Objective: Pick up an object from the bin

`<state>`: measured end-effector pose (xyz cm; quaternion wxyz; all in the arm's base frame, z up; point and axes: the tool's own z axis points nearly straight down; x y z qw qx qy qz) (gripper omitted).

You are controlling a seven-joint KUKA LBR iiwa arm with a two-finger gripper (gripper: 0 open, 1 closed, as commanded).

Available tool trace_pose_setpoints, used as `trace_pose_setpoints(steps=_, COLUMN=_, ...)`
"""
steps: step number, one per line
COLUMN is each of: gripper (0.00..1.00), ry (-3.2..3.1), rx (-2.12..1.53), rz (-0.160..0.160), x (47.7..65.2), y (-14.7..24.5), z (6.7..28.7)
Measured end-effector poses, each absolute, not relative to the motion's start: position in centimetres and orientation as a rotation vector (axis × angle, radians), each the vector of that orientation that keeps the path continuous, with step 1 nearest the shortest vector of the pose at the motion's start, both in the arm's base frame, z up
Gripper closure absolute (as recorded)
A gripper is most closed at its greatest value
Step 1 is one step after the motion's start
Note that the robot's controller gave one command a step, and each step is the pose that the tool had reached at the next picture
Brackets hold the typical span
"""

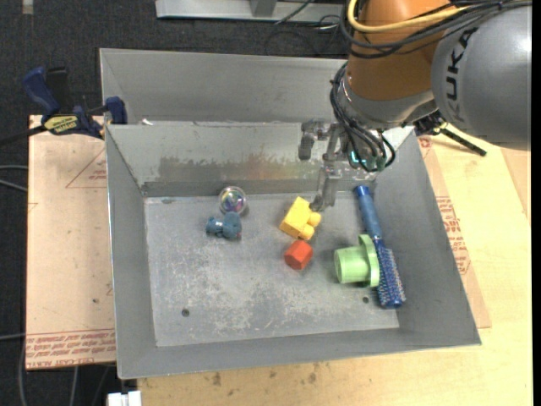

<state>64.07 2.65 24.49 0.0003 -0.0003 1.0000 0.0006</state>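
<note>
Grey metal bin (254,311) holds 6 loose things. The hand (325,191) hangs just beside the yellow block (299,218), toward the back wall; how wide it stands I cannot tell. Descending here, it could clip the block's edge and shove it against the red block (297,255).

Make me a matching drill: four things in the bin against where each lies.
1 yellow block
2 clear ball
3 green cylinder
4 red block

A at the right, by the blue brush
B just below the yellow block in the view
C closest to the gripper
D left, by the small blue piece

Pairs: 1-C, 2-D, 3-A, 4-B.
</note>
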Motion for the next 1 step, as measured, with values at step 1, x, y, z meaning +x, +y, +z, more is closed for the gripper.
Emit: trace_pose_setpoints(steps=1, gripper=0.0, ry=3.127, rx=-0.245, rz=0.001, x=64.77, y=-1.06, z=6.88)
